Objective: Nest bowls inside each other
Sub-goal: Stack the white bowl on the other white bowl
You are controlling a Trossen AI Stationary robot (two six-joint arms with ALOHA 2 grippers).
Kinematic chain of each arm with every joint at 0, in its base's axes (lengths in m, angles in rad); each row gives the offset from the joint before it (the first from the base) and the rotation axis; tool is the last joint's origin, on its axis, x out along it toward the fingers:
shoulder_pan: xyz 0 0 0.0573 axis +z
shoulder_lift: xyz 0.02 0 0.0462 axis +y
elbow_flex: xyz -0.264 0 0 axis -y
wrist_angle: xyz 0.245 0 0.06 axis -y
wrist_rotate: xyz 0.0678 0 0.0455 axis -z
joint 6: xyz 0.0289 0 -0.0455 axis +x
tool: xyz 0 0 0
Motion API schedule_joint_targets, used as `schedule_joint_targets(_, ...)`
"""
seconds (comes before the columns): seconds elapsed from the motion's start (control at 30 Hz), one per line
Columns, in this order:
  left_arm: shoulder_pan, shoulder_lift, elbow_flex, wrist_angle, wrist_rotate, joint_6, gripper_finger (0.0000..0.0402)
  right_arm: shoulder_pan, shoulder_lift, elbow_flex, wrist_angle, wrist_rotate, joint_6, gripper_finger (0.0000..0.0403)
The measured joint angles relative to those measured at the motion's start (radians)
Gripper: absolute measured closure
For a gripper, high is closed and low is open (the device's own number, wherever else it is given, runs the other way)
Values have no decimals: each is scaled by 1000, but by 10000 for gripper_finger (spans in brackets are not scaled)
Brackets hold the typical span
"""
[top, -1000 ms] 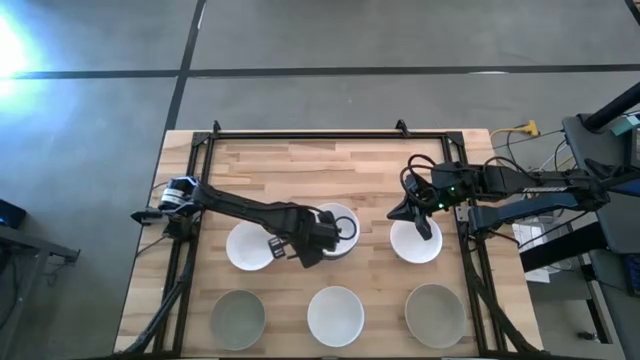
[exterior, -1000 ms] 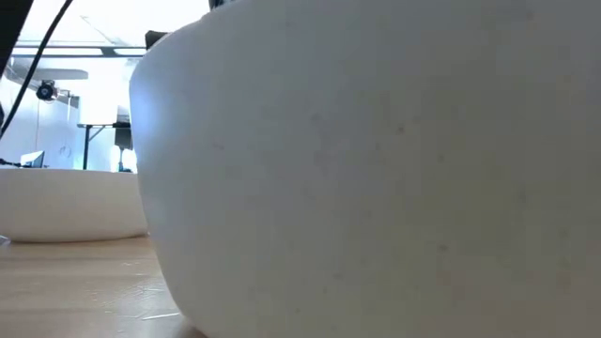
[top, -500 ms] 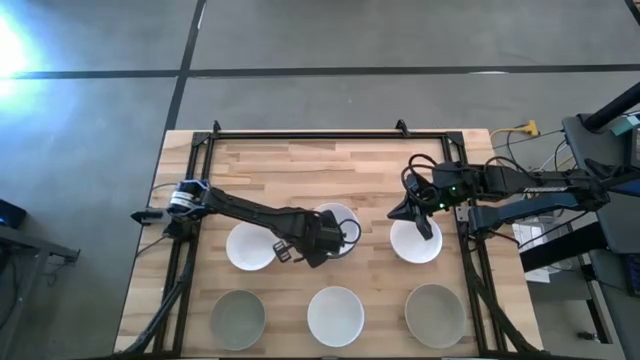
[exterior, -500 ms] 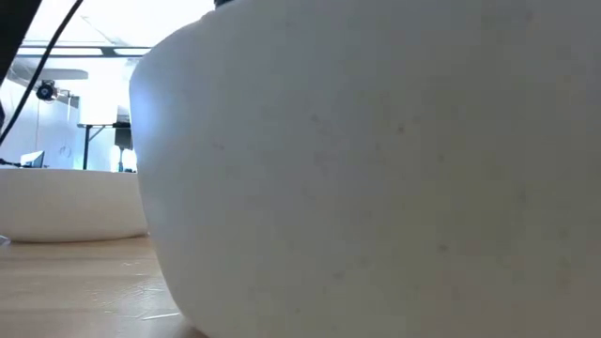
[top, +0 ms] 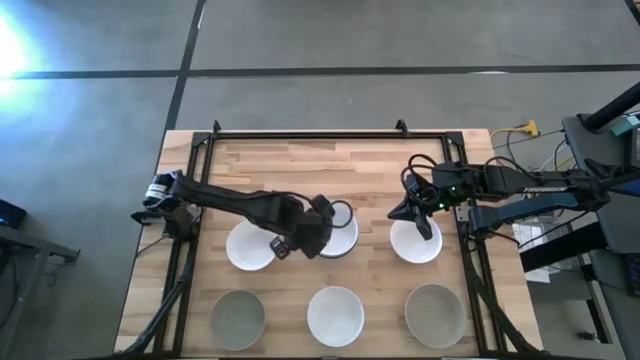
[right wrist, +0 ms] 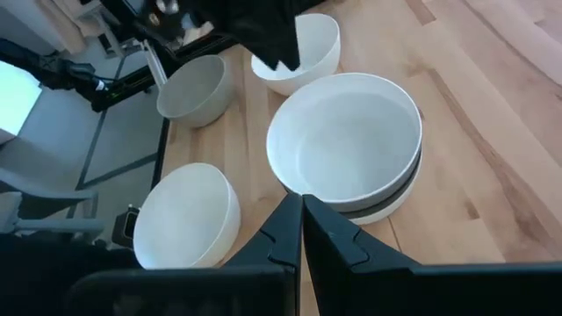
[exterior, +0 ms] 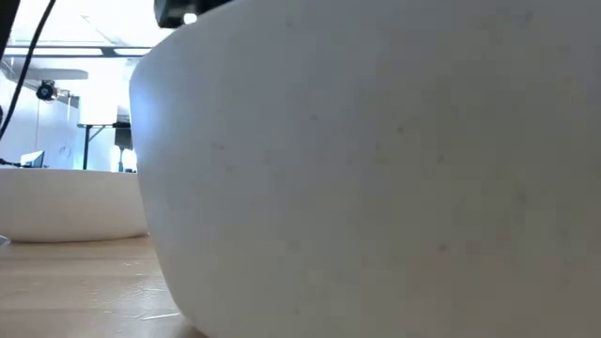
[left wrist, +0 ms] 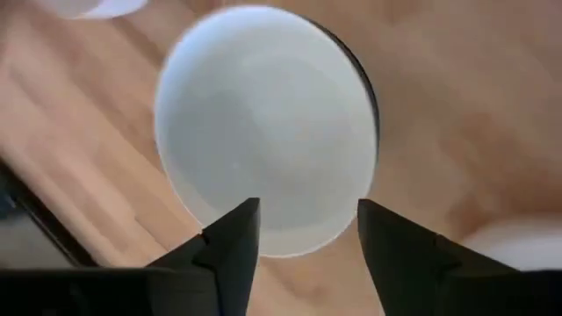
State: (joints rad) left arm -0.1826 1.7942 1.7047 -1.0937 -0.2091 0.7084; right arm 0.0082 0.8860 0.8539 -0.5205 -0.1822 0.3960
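Bowls: I'm hovering my left gripper [top: 318, 228], fingers apart, over the white-on-dark stack [left wrist: 268, 127].
My right gripper [top: 420, 222], fingers together, is resting over a white bowl [top: 414, 246].

A white bowl [exterior: 376, 169] is filling nearly the whole picture, sitting on the wooden worktop [exterior: 84, 286]. A second white bowl [exterior: 70, 202] is resting farther back, well apart from it.

We see light wooden table [top: 300, 170] from straight overhead; low view level, pressed against white round bowl [exterior: 376, 169]; wrist views share stacked white bowl [left wrist: 263, 132].
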Motion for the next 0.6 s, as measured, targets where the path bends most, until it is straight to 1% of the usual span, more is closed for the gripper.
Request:
schedule_joint_targets(0.1,23,-12,-9,-27,91,-273,231,0,0,0,0,0,6,394)
schedule_joint_targets(0.13,31,-14,-18,-47,133,-343,236,0,0,0,0,0,9,394)
schedule_joint_targets(0.17,35,-15,-26,-75,153,-384,242,0,0,0,0,0,12,394)
schedule_joint_targets(0.23,38,-15,-44,-157,151,-413,259,0,0,0,0,0,11,394)
schedule_joint_targets(0.4,64,-16,-143,-259,147,-441,300,0,0,0,1,10,-4,394)
schedule_joint_targets(0.5,93,-32,-236,-277,143,-445,315,0,0,0,1,17,-4,394)
schedule_joint_targets(0.6,128,-53,-335,-273,145,-449,323,0,0,0,1,18,-3,394)
